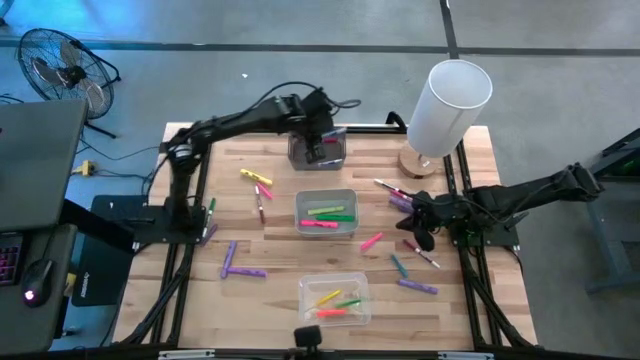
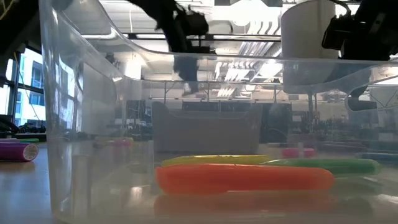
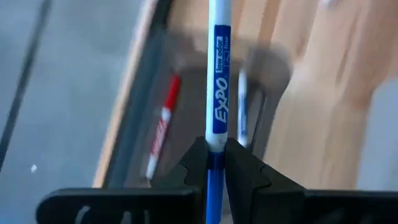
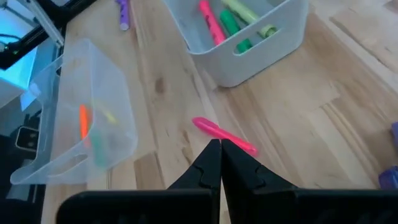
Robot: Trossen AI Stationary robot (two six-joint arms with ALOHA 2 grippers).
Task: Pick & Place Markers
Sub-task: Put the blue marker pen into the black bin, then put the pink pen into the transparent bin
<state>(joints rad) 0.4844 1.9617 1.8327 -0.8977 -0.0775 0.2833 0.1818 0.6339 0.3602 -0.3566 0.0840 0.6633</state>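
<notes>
My left gripper [image 1: 318, 150] is over the dark bin [image 1: 296, 155] at the table's far middle, shut on a white marker with a blue label [image 3: 219, 74]. A red marker [image 3: 163, 124] and a blue one [image 3: 241, 112] lie in that bin. My right gripper [image 1: 425, 215] is shut and empty, low over the right side of the table, just short of a pink marker [image 4: 224, 135] lying flat on the wood. Loose markers lie around it, among them a purple one [image 1: 418, 286] and a pink one [image 1: 372, 241]. My left gripper pinches the marker between its two fingers where the white barrel meets its blue end [image 3: 215, 155]. The marker lies crosswise to the fingers and sticks out to the side over the bin. It is lifted clear of the bin.
A grey bin [image 1: 300, 200] with pink, green and yellow markers stands mid-table. A clear bin [image 1: 305, 290] with orange, yellow and green markers stands at the near edge. A white cylinder on a wooden base [image 1: 445, 105] stands far right. Yellow [image 1: 255, 177] and purple [image 1: 240, 270] markers lie on the left.
</notes>
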